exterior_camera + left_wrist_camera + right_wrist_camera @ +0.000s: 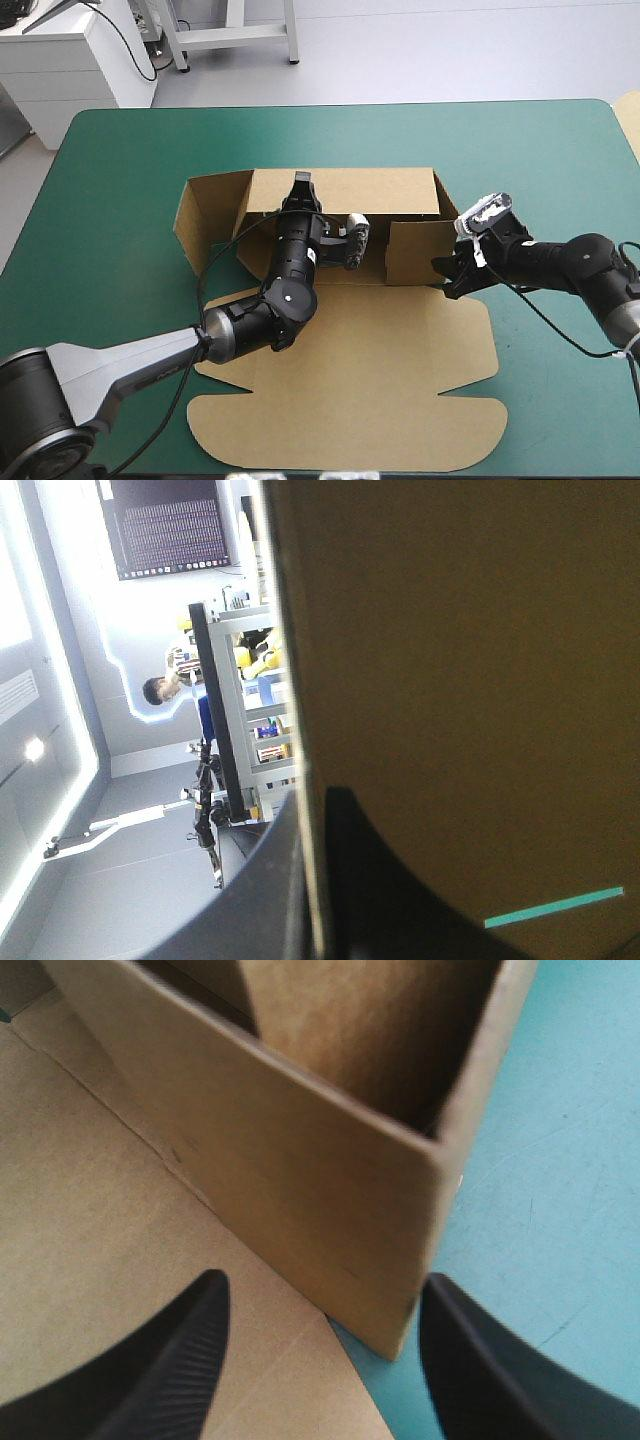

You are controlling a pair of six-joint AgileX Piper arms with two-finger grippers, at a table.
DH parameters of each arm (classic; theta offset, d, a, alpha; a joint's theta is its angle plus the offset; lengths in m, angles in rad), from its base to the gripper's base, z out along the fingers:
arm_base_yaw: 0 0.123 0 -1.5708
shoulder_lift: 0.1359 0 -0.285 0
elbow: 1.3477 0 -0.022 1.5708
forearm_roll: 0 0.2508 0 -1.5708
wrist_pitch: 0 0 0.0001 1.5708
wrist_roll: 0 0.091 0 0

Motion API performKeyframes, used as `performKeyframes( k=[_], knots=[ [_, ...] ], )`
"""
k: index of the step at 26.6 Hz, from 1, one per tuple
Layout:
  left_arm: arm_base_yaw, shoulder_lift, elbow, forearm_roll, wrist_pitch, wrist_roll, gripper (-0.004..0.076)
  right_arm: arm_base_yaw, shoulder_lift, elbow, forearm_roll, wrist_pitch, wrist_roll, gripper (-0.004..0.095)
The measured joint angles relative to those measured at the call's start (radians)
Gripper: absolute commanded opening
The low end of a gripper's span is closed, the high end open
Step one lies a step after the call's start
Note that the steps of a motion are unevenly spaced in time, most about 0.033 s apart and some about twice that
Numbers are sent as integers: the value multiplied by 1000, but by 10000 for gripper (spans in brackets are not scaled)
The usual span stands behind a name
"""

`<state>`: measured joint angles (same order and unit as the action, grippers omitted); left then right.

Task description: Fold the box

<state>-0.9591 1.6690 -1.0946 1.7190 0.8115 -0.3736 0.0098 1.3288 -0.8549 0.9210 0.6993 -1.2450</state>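
The brown box (345, 192) stands mid-table with its walls raised and its lid (350, 390) lying flat toward the near edge. My left gripper (301, 186) reaches in over the tray and is shut on the top edge of the back wall. In the left wrist view that wall (460, 680) runs edge-on between the fingers of the left gripper (313, 805). My right gripper (447, 274) stands open at the box's near right corner. In the right wrist view that corner (385, 1260) sits between the spread fingers of the right gripper (322, 1345).
A side flap (195, 222) of the box splays out to the left. A pale sheet edge (630, 115) shows at the table's far right edge. Bare teal-green cover (560, 160) lies right of and beyond the box.
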Motion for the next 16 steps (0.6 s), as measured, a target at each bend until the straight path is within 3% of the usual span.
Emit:
performKeyframes(
  k=[9,16],
  knots=[
    [0,0,0,0,0,-3,-8,0,0,0,1,-55,-6,748],
    [0,0,0,0,-1,-6,-8,0,0,0,87,-84,-18,748]
  ],
)
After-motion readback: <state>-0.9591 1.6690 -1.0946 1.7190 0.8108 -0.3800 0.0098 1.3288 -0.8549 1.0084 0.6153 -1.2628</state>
